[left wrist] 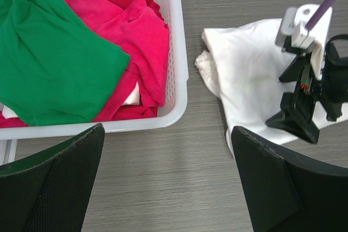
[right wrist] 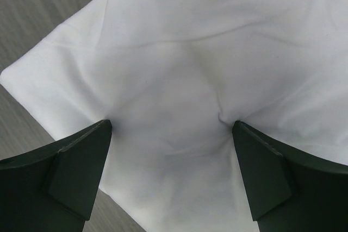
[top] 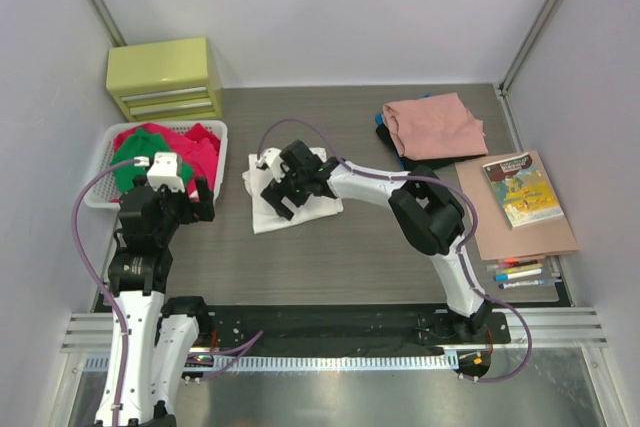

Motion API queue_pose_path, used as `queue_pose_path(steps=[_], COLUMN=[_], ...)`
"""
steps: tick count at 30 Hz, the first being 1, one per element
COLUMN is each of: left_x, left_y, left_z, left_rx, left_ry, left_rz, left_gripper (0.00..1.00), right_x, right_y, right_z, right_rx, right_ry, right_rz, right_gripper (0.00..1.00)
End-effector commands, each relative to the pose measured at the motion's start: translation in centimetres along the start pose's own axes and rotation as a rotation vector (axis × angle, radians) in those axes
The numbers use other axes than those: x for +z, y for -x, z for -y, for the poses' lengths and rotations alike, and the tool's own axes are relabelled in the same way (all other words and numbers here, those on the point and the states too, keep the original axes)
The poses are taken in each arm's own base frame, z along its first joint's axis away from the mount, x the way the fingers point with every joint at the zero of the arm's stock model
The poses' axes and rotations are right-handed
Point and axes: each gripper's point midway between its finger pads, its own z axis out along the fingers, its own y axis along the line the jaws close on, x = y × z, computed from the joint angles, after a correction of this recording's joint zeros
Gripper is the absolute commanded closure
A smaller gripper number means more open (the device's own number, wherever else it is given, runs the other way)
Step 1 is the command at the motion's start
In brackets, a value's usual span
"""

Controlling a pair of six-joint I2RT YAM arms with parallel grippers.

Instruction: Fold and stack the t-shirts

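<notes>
1. White t-shirt point(top: 262, 209) is lying roughly folded at the centre of the top view.
2. Its cloth is being touched by the right gripper point(right wrist: 171, 129), whose jaws are spread wide and grasping nothing.
3. The left gripper point(left wrist: 167, 131) is being held at lower left, jaws released and empty.
4. A green t-shirt point(left wrist: 49, 63) and a red t-shirt point(left wrist: 147, 42) are lying in the white basket point(left wrist: 176, 52) at left, and a salmon-pink t-shirt point(top: 435, 125) is lying at upper right.

No lettering anywhere is coming through clearly enough to read. The thin book point(top: 522, 187), lying at the right end of the bench point(top: 350, 252), is showing a dark band of print across the top of its yellowish cover. From the overhead view that print is blurring into specks too small to make out.
</notes>
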Motion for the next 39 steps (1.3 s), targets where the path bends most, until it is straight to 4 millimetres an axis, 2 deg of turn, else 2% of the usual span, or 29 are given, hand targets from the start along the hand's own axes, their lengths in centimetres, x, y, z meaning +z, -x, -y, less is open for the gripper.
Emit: queue_pose_path(steps=[1,5,6,18,22,24,25,27,29,30,32,33,35,36,37,38,39], left_x=[-0.1,-0.1,-0.1,-0.1,0.0,0.2,0.3,0.5,0.6,0.5,0.5,0.5,0.4,0.4,0.4,0.4,0.4], left_y=[0.3,0.5,0.5,0.4,0.1,-0.1,-0.2,-0.4,-0.4,-0.5,-0.4,-0.5,-0.3,-0.5,-0.5,-0.5,-0.5], left_z=[0.2,0.3,0.3,0.5,0.5,0.6,0.6,0.6,0.7,0.6,0.6,0.6,1.0,1.1,1.4,1.6,1.9], left_rx=[0.012,0.012,0.013,0.011,0.011,0.01,0.009,0.008,0.009,0.008,0.007,0.007,0.009,0.008,0.008,0.006,0.006], left_ry=[-0.02,-0.025,-0.025,-0.032,-0.035,-0.041,-0.043,-0.046,-0.05,-0.047,-0.047,-0.047,-0.063,-0.07,-0.089,-0.1,-0.115], left_rz=[0.014,0.017,0.018,0.017,0.008,-0.002,-0.005,-0.014,-0.016,-0.017,-0.016,-0.016,-0.011,-0.015,-0.014,-0.015,-0.015], left_gripper=[0.0,0.0,0.0,0.0,0.0,0.0,0.0,0.0,0.0,0.0,0.0,0.0,0.0,0.0,0.0,0.0,0.0], right_x=[0.1,-0.7,-0.8,-1.0,-3.1,-6.1,-7.2,-11.5,-14.5,-17.8,-21.1,-24.7,-28.9,-31.6,-33.4,-35.1,-34.6], right_y=[-5.2,-5.6,-6.3,-7.8,-4.0,0.8,2.3,7.8,10.5,13.1,14.7,15.8,15.5,14.7,13.9,12.4,9.2], right_z=[1.3,1.0,0.8,3.6,4.0,4.4,4.5,4.5,3.9,3.7,4.0,4.0,6.1,6.3,6.8,8.2,9.4], right_rx=[0.098,0.104,0.107,0.163,0.114,0.073,0.047,0.008,-0.023,-0.038,-0.035,-0.036,0.0,-0.039,-0.063,-0.068,-0.128], right_ry=[-0.016,-0.013,-0.014,-0.079,-0.097,-0.129,-0.141,-0.17,-0.172,-0.193,-0.249,-0.282,-0.449,-0.509,-0.567,-0.683,-0.748], right_rz=[-0.127,-0.116,-0.125,-0.134,-0.01,0.102,0.131,0.261,0.321,0.395,0.456,0.519,0.55,0.561,0.563,0.532,0.438], right_gripper=[0.0,0.0,0.0,0.0,0.0,0.0,0.0,0.0,0.0,0.0,0.0,0.0,0.0,0.0,0.0,0.0,0.0])
